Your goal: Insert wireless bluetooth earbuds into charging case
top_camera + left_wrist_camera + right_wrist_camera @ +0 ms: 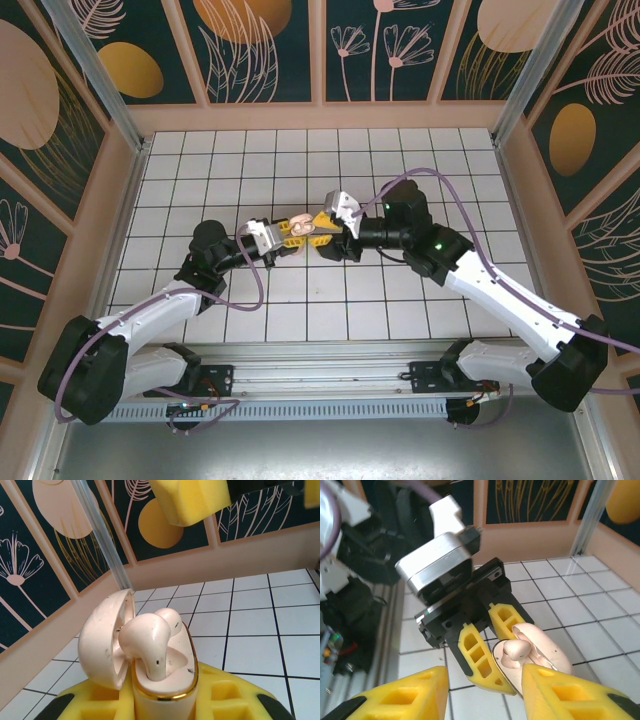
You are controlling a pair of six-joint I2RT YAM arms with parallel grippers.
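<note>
Progress check: we reckon this one's nearly done. The charging case (176,666) is up off the white tiled table (400,290), pinched at its base by the left gripper (290,235), whose jaws are closed narrow on it. The lid (100,645) is flipped open to the side. Both earbuds sit in the tray. The far earbud (171,620) looks tucked down. The near earbud (147,642) rides higher, bulb up above the rim, so we can't tell if it's fully seated in its pocket.

The right gripper (322,236) hangs just beside and above the case, jaws parted with nothing between them, so it isn't carrying anything. What's left, by our guess: maybe a nudge to seat that near bud. Shutting the lid would be extra, since the task only asks for insertion.

Materials: the case is a smooth, glossy pale-pink plastic clamshell, rounded like a pebble, with a thin gold band around the rim and a few dark specks on the lid. The buds are the same pink, with bulbous heads and short curved stems. The fingers (90,702) on both grippers are yellow, foam-looking blocks with cut-out cells, probably grippy enough on slick plastic.
</note>
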